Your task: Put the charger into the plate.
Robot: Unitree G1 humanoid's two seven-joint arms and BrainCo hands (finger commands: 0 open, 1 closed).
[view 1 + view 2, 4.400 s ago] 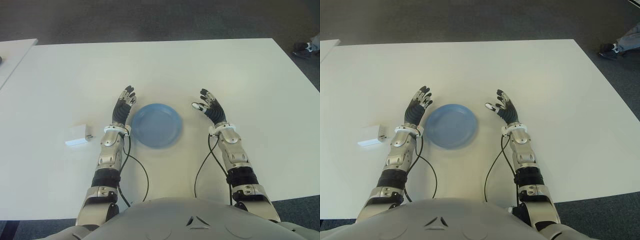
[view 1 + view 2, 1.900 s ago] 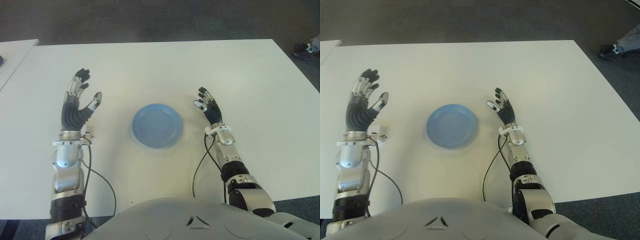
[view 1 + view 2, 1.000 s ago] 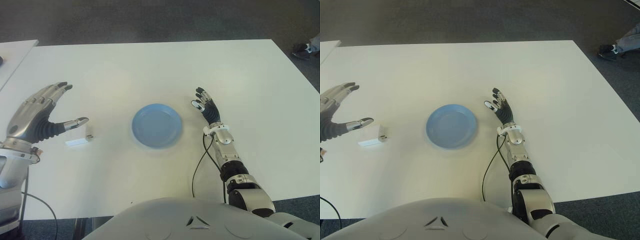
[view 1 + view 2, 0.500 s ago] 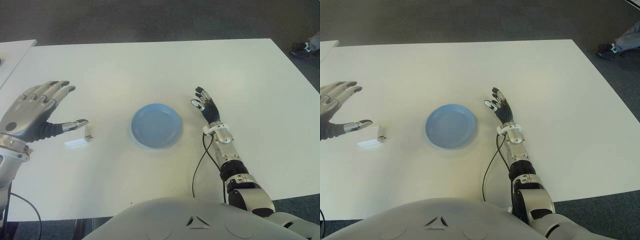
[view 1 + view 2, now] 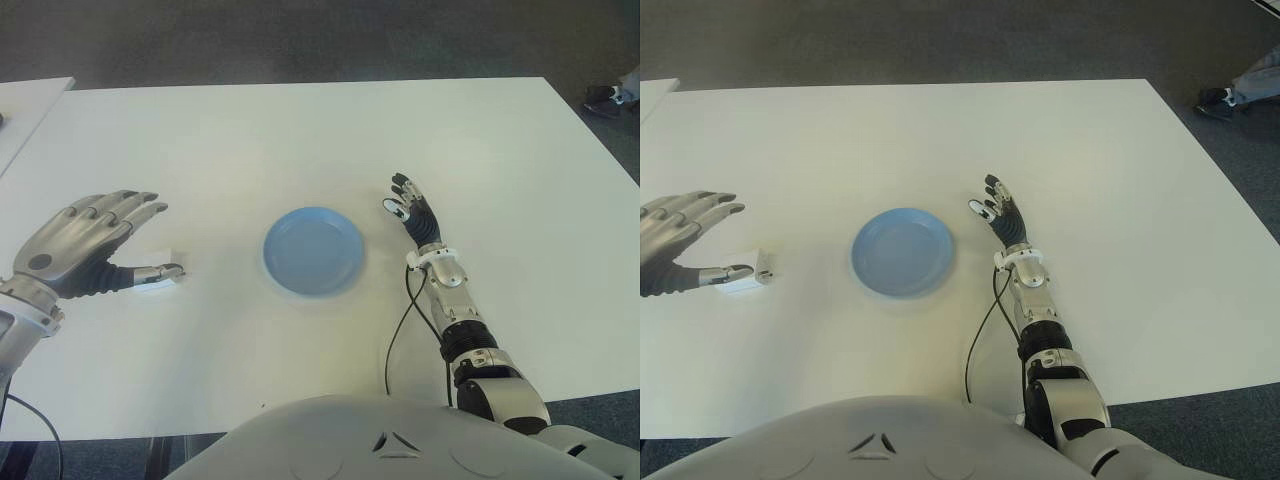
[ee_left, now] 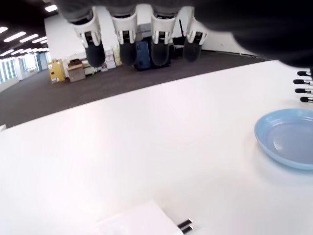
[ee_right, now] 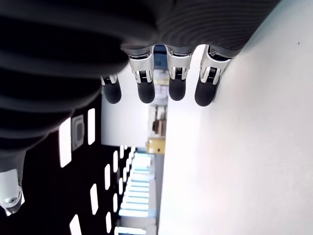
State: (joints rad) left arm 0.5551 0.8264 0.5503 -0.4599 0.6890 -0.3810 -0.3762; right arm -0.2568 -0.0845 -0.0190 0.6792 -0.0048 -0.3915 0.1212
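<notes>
**Left hand hovering over the charger, plate waiting empty**

The left hand (image 5: 80, 245) is reaching in from the table's left side with its fingers spread and straight, holding nothing. Its thumb tip is lying just over the charger (image 5: 748, 277), a small white block sitting flat on the table (image 5: 300, 140); whether the thumb is touching it cannot be told. The charger is lying well to the left of the blue plate (image 5: 313, 250), which is sitting near the table's middle with nothing in it.

The left wrist view is showing what the eye views mostly hide: the charger's top face and its two metal prongs pointing toward the plate, with the four fingertips (image 6: 127, 49) hanging above and clear of it. The charger's near end is being cut off there.

The right hand (image 5: 415, 212) is showing just right of the plate, fingers extended and loosely open, holding nothing; whether it is touching the table cannot be told.
</notes>
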